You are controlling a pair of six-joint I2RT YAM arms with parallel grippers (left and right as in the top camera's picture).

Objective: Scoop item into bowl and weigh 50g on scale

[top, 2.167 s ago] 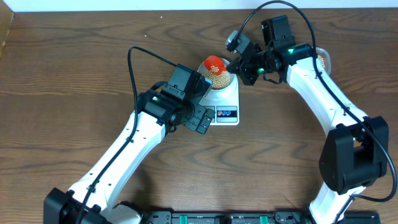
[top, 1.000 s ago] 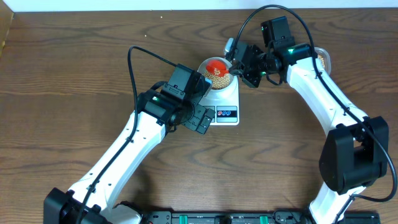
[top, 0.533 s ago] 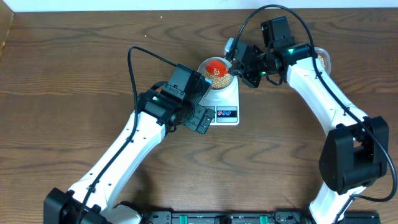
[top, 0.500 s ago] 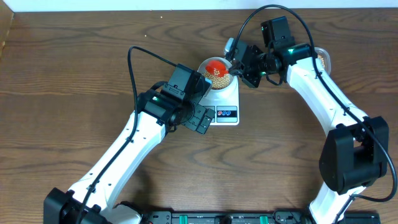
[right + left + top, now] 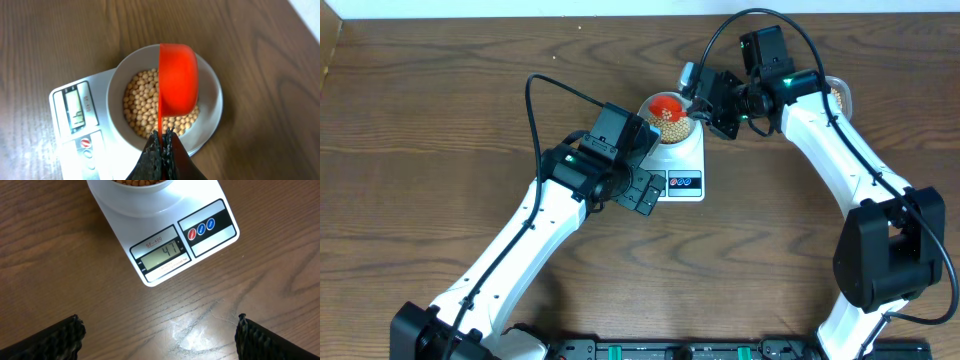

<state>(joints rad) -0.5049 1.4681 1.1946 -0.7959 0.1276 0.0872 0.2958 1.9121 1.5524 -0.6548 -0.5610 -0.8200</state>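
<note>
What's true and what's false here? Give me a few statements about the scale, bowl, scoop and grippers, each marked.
The flat white digital scale reads 50. False: its display shows 47.
The small pale round bowl sits on the scale, holding round tan beans. True.
The right gripper is shut on the orange-red plastic scoop, held over the bowl. True.
The left gripper grips the bowl. False: it is open over the brown wooden table, beside the scale.

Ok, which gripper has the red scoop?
The right gripper, shut on the scoop over the bowl; the left gripper is open and empty, by the scale.
</note>
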